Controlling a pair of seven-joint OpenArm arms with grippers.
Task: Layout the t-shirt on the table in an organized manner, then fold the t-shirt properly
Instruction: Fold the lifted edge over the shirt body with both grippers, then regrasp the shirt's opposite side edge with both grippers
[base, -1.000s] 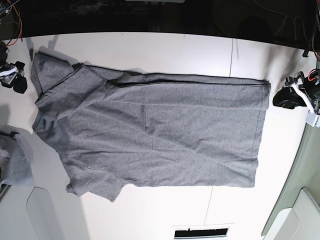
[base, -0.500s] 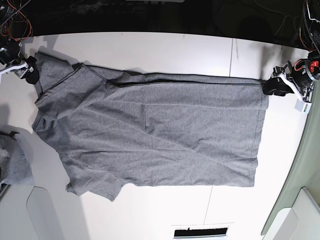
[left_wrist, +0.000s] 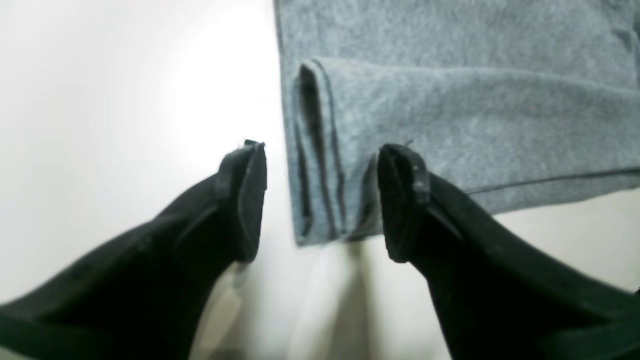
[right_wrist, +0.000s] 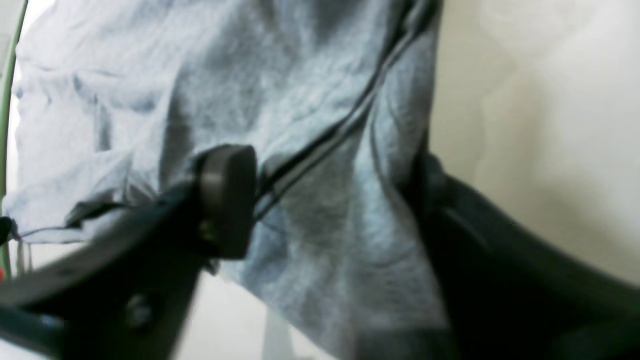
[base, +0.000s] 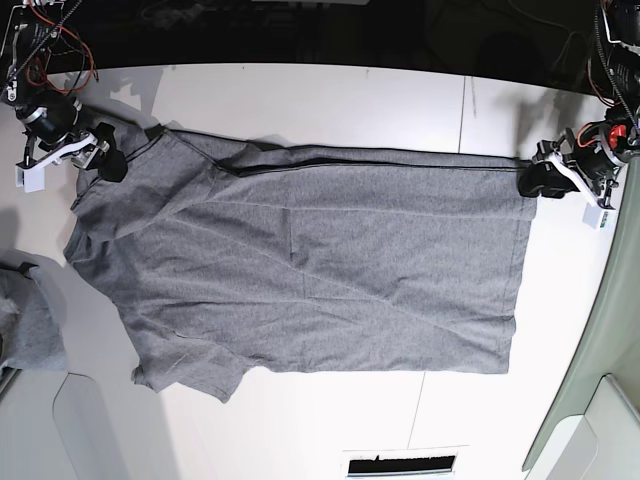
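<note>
I have the t-shirt (base: 300, 270) lying mostly flat on the table (base: 300, 100), and it fills the middle of the base view. Its collar end is at the left of that frame and its bottom hem is at the right. 1 long edge along the top of the shirt is already turned over onto the body, and it shows as a dark line running left to right. So I think the laying-out part is close to done and 1 fold is in. The other long side, near the bottom of the frame, is not folded yet, and 1 sleeve sticks out at the lower left. The shirt has some soft wrinkles too.

My left gripper (base: 532, 180) is at the right side of the base view, at the top corner of the hem. In the left wrist view its jaws stand wide apart, 1 on each side of the folded hem corner, and they pinch nothing yet.

My right gripper (base: 108, 160) is at the upper left of the base view, on the shoulder end of the shirt. In the right wrist view its jaws are spread wide with cloth between them, not squeezed.

A small grey cloth bundle (base: 28, 330) sits at the left edge, apart from the shirt.

Still to do, I think: fold the other side and then fold the shirt shorter.
</note>
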